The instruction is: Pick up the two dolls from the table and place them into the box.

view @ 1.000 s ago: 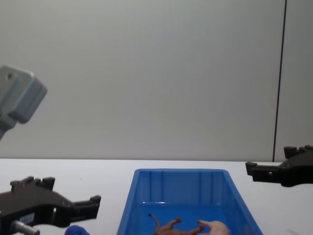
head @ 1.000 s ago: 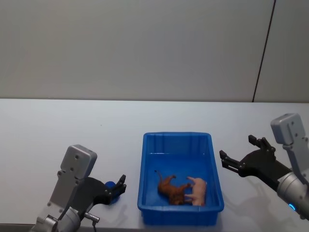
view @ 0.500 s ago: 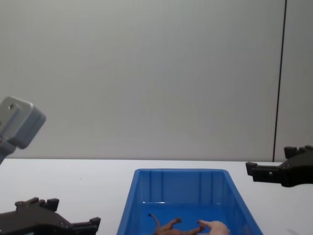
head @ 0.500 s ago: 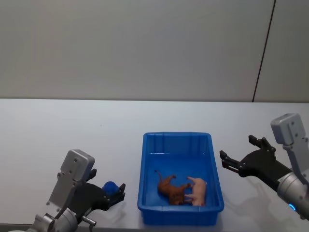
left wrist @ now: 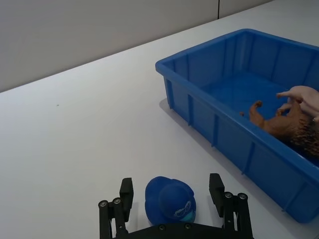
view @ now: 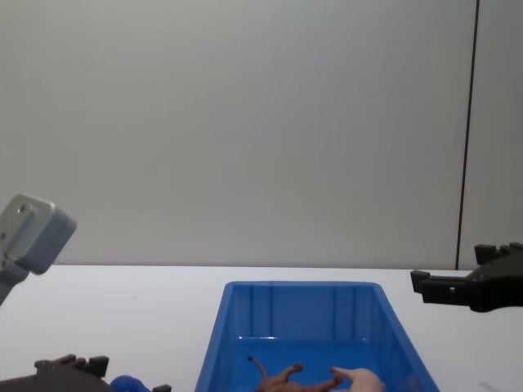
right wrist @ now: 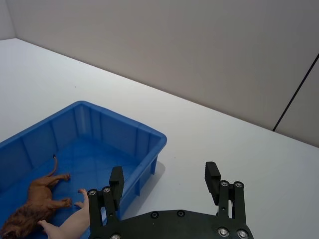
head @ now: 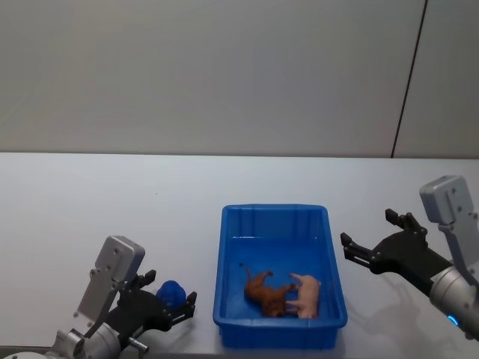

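While the left gripper sits wide open around the blue toy, go lower. Then squeeze gently (not hard). The right gripper waits open, holding nothing.

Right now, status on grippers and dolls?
Left gripper open, straddling blue toy on table. Right gripper open, beside box. Brown animal and pink pig in box. Nothing blocking.

Blue box stands on the white table, close to its near edge, right of centre, open side up. Inside, at the box's near end: a brown long-tailed animal lying on its side, and a pale pink pig figure beside it, touching. A rounded blue soft toy sits on the table just left of the box's near-left corner.
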`<state>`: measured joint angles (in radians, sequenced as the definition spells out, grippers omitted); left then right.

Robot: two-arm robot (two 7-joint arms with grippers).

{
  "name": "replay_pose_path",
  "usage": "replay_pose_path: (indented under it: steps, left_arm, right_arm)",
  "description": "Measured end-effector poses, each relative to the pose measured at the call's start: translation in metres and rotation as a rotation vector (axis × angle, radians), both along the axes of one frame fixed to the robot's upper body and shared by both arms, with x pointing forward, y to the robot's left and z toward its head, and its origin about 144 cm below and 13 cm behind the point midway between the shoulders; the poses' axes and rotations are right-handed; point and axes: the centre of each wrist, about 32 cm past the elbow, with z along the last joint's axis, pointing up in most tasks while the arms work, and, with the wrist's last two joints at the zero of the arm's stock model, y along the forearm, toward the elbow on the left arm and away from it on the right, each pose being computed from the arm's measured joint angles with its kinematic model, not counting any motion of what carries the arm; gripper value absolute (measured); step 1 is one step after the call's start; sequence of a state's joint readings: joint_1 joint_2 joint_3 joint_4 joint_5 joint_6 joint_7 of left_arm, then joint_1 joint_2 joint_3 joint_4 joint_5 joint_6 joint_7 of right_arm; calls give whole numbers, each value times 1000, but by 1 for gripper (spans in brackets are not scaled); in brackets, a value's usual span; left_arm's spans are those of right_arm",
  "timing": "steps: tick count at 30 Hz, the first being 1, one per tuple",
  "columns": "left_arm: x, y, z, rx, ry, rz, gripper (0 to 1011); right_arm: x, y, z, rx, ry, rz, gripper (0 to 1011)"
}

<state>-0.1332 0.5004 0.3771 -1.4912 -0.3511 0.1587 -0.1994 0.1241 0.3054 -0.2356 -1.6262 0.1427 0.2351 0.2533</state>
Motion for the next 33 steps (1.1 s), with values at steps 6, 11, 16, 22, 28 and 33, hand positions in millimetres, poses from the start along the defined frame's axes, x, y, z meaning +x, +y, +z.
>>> replay_pose_path:
  steps: [6, 11, 16, 22, 28, 33]
  left_arm:
    - [4, 3, -5, -12, 22, -7, 867]
    - [6, 5, -9, -22, 38, -11, 707]
    - [8, 7, -10, -31, 46, -13, 576]
    - [10, 8, -9, -30, 42, -15, 517]
    - [14, 8, 3, -7, 0, -26, 476]
    - [20, 5, 18, 19, -48, -45, 447]
  right_arm:
    - [0, 0, 0, 0, 0, 0, 1001]
    - [0, 0, 0, 0, 0, 0, 1001]
    - [0, 0, 0, 0, 0, 0, 1001]
    - [0, 0, 0, 0, 0, 0, 1001]
    - [0, 0, 0, 0, 0, 0, 1001]
    - [0, 0, 0, 0, 0, 0, 1001]
